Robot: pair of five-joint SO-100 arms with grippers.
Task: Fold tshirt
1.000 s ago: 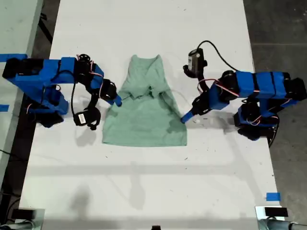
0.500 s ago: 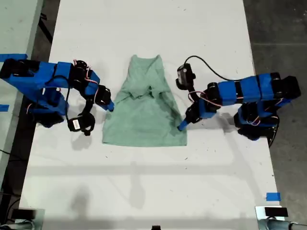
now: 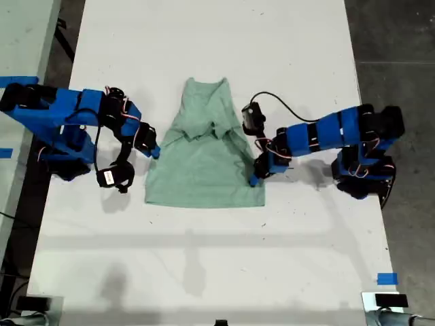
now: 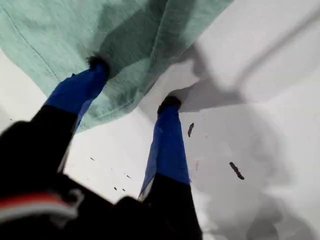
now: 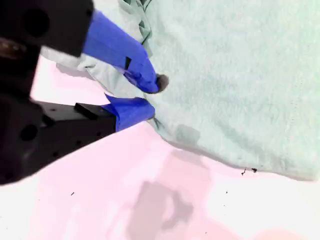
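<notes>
My first hand straddles the tshirt edge, spread wide.

Bare white bench all around the tshirt; wide open room above and below it in the exterior view. Blue arms flank both shirt sides, blocking sideways passage.

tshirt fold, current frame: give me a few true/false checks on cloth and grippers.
1. The pale mint-green cloth tshirt lies on the white table. True.
2. My first gripper is shut. False: it is open, one fingertip on the cloth, the other on bare table.
3. The tshirt carries a print. False: it is plain.
4. My second gripper is at the tshirt's edge. True.
</notes>
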